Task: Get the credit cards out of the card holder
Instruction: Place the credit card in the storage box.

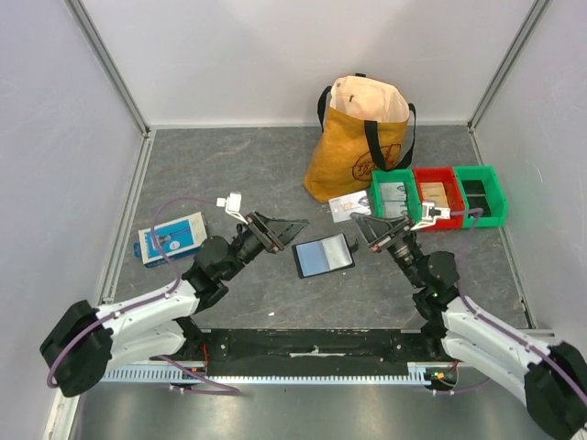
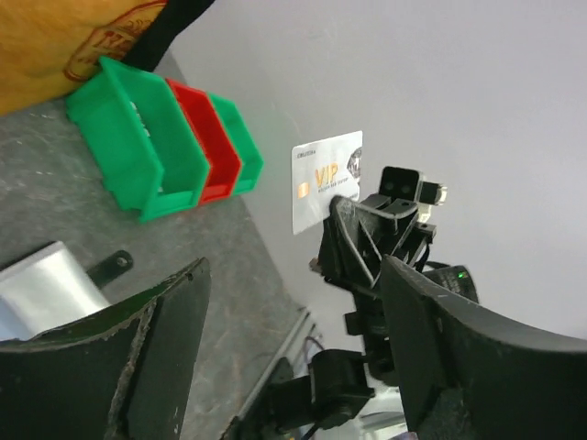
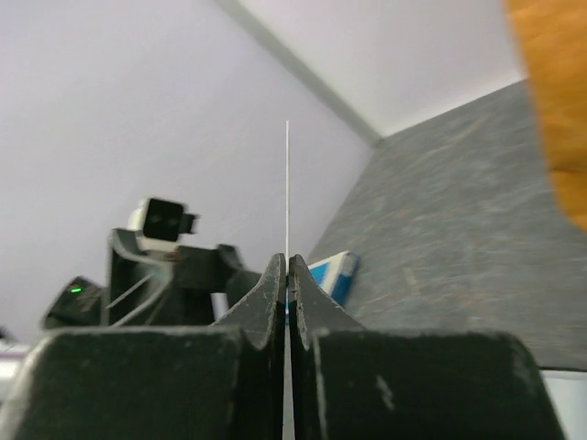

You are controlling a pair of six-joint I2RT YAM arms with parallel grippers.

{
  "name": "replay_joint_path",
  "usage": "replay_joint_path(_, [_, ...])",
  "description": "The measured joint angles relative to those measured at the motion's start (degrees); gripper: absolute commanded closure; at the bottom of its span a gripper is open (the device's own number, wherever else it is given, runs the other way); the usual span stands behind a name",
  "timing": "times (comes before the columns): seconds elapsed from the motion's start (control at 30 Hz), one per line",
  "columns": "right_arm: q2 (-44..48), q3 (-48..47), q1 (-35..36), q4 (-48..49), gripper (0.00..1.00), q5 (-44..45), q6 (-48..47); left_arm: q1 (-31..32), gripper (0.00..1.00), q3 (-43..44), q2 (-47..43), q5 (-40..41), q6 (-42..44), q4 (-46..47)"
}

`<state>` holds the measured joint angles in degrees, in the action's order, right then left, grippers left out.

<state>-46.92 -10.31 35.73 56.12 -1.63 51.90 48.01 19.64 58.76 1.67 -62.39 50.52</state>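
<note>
The black card holder (image 1: 323,256) lies open and flat on the grey table, with a pale blue-grey card (image 1: 326,256) showing in it. My right gripper (image 1: 360,221) is shut on a pale card (image 1: 346,207) marked VIP and holds it upright above the table, to the right of the holder. That card faces the left wrist view (image 2: 326,180) and shows edge-on in the right wrist view (image 3: 287,188), pinched between the fingertips of the right gripper (image 3: 287,267). My left gripper (image 1: 290,231) is open and empty just left of the holder; its spread fingers (image 2: 138,362) frame the left wrist view.
A yellow tote bag (image 1: 361,135) stands at the back. A row of bins sits to its right: green (image 1: 393,197), red (image 1: 437,195), green (image 1: 481,194). A blue-and-white flat box (image 1: 171,237) lies at the left. Walls enclose the table.
</note>
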Motion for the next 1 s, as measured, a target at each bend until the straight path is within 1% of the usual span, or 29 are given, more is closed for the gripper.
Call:
replay_joint_path(0.07, [3.39, -0.13, -2.89, -5.25, 1.00, 0.79, -1.25, -2.10, 0.16, 2.16, -2.21, -2.40, 3.02, -6.95])
replay_joint_path(0.13, [6.64, -1.18, -7.06, -12.81, 1.00, 1.51, -3.67, -4.31, 0.14, 5.33, -3.78, -4.90, 6.45, -15.37])
replay_joint_path(0.17, [7.45, -1.92, -8.70, -15.76, 1.00, 1.84, -4.74, -5.90, 0.14, 7.67, -4.26, -6.71, 8.55, -20.72])
replay_joint_path(0.3, [7.87, -4.94, -13.62, -24.76, 1.00, 3.21, -9.03, -12.98, 0.12, 14.75, -4.02, -12.98, 15.17, -35.45])
replay_joint_path(0.37, [5.84, -6.54, -16.57, -27.91, 1.00, 3.10, -11.30, -18.08, 0.12, 16.96, -3.78, -16.85, 18.16, -42.45])
replay_joint_path(0.43, [2.84, -7.98, -19.74, -29.64, 1.00, 2.84, -12.81, -22.67, 0.11, 17.75, -3.58, -19.80, 20.22, -47.45])
replay_joint_path(0.53, [-3.41, -9.64, -25.66, -30.77, 1.00, 0.76, -14.03, -32.50, 0.11, 18.16, -3.41, -25.44, 23.26, -55.25])
replay_joint_path(0.57, [-5.70, -10.03, -27.80, -31.06, 1.00, -0.04, -14.27, -36.06, 0.10, 18.25, -3.45, -26.80, 24.57, -57.94])
replay_joint_path(0.63, [-9.16, -10.64, -30.95, -31.36, 1.00, -1.38, -14.53, -39.17, 0.10, 19.04, -3.67, -26.82, 27.06, -62.31])
replay_joint_path(0.73, [-14.88, -12.17, -34.93, -31.30, 1.00, -3.06, -14.97, -39.74, 0.10, 20.83, -4.83, -25.07, 31.10, -67.47])
replay_joint_path(0.8, [-19.28, -13.86, -37.03, -30.86, 1.00, -4.72, -15.34, -39.63, 0.10, 21.24, -6.40, -23.08, 33.40, -69.26])
replay_joint_path(0.9, [-25.09, -16.59, -38.40, -29.51, 1.00, -6.64, -15.56, -39.58, 0.09, 21.24, -7.85, -20.87, 35.39, -71.28])
replay_joint_path(1.0, [-30.05, -18.67, -38.58, -26.80, 0.97, -9.27, -15.41, -39.52, 0.08, 21.24, -8.00, -19.10, 36.39, -72.35])
